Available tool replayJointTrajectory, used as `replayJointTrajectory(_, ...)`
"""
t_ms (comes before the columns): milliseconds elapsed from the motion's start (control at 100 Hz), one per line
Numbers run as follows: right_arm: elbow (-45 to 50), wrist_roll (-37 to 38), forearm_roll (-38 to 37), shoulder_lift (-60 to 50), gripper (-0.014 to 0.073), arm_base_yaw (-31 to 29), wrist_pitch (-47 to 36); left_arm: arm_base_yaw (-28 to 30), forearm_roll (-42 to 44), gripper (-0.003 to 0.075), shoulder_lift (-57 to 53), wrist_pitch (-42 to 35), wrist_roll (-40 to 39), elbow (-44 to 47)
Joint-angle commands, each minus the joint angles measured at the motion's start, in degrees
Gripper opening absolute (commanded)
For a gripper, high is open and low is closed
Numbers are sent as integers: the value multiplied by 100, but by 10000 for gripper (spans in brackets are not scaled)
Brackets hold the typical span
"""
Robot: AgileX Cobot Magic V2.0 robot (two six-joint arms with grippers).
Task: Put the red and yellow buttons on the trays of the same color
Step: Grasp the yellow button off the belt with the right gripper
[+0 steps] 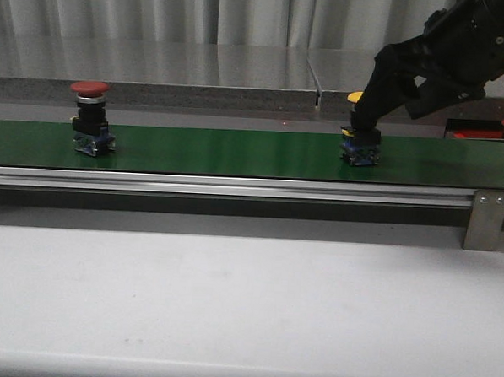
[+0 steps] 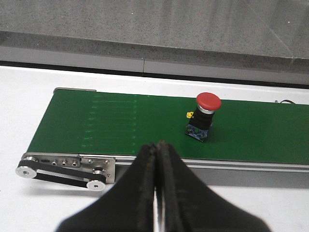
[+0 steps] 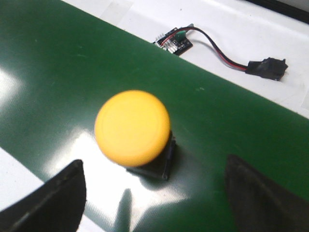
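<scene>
- Over the green belt (image 1: 237, 152), at 3 o'clock, the right gripper (image 3: 152, 193) hangs with fingers (image 3: 53, 198) spread wide, flanking the yellow button (image 3: 132, 126) without touching.
- Left gripper (image 2: 157, 193): fingers pressed together, empty.
- Red button (image 1: 90, 117) stands at the belt's 9 o'clock end.

- Right arm (image 1: 445, 55): matte black, blocky angular housings.
- Left gripper (image 2: 157, 193): black, tapering fingers with worn edges.
- Right gripper (image 3: 154, 203): dark, rounded fingertips.

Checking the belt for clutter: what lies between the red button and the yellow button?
Nothing. In the front view, only bare green belt stretches between the red button and the yellow button, where the right gripper is.
</scene>
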Motion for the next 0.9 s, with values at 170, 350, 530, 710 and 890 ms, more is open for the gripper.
replayJointTrajectory(170,-655,-52,84,121,582,-8,-95,-34,-109,-19,-6,-407,3,-162)
replayJointTrajectory(350,-724,-47,84,280,393,-8,-122,-34,-109,-19,-6,-407,3,-162)
replayJointTrajectory(530,-724,-47,84,270,216,-14,-126,-34,-109,-19,-6,-407,3,-162)
replayJointTrajectory(710,-724,53,84,-122,216,-75,-87,-34,-109,-19,-6,-407,3,-162)
replayJointTrajectory(890,-724,355,77,-852,216,-433,306,-34,-109,-19,-6,-407,3,-162)
